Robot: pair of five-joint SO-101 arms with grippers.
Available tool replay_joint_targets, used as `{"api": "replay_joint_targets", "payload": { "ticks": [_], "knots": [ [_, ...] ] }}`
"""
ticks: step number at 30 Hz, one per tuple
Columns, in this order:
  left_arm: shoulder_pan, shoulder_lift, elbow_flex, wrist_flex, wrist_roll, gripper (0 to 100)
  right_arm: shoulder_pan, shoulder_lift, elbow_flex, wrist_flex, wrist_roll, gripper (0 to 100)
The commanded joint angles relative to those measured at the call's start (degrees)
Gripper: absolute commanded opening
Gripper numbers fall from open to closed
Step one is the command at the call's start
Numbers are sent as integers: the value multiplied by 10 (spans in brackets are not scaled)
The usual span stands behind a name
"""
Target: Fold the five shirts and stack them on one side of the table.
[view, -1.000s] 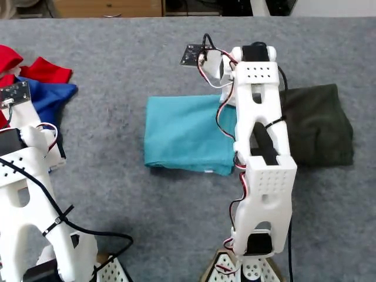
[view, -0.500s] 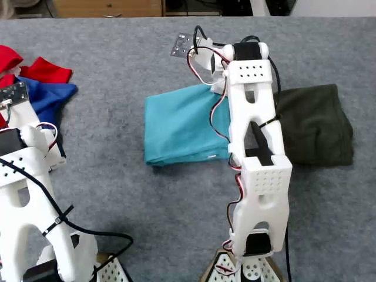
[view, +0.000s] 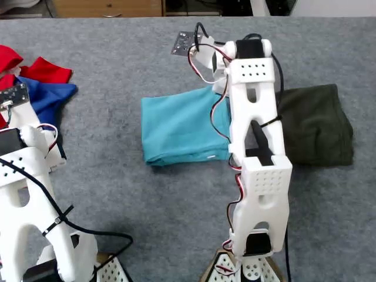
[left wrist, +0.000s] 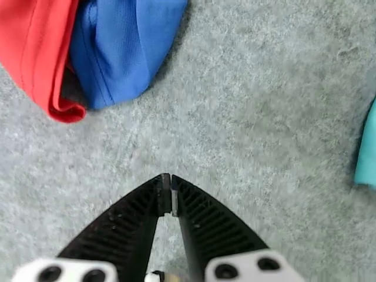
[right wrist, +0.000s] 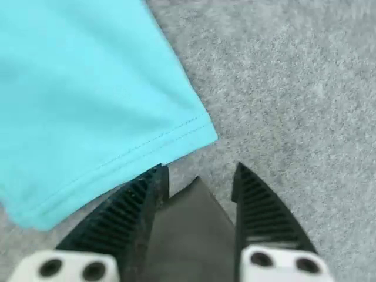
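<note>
the right gripper stands open, a hemmed corner of the teal shirt just beside one finger. in the high view that shirt spreads toward 8 o'clock from it, and the dark green shirt lies toward 4 o'clock. the left gripper is closed on nothing, with the blue shirt and red shirt near.

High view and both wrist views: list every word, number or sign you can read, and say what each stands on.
No text can be read in any view.
Teal shirt: a white mark at its hem, too small to read.
Circuit board: any print is too small to read.
</note>
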Motion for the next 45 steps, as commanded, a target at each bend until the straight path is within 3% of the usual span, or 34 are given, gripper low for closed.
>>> {"api": "replay_joint_targets", "payload": {
  "ticks": [1, 5, 13, 19, 27, 36, 45],
  "knots": [
    [-1, -19, -54, 6, 4, 20, -3, -37, -84, 77, 11, 176],
    [33, -13, -103, 7, 9, 20, 1, -80, -103, 97, -50, 0],
    [222, 44, -185, -49, 102, 19, -7, -258, 196, 90, -166, 2],
    [267, 235, -294, -155, 189, 19, -14, -369, 475, -71, -229, 2],
    [334, 490, -466, -165, 193, 19, -9, -327, 655, -242, -307, 3],
    [353, 735, -587, -212, 190, 19, 37, -274, 687, -265, -304, 2],
    [311, 828, -811, -85, 190, 19, 39, -308, 676, -244, -304, 2]
  ]
}}
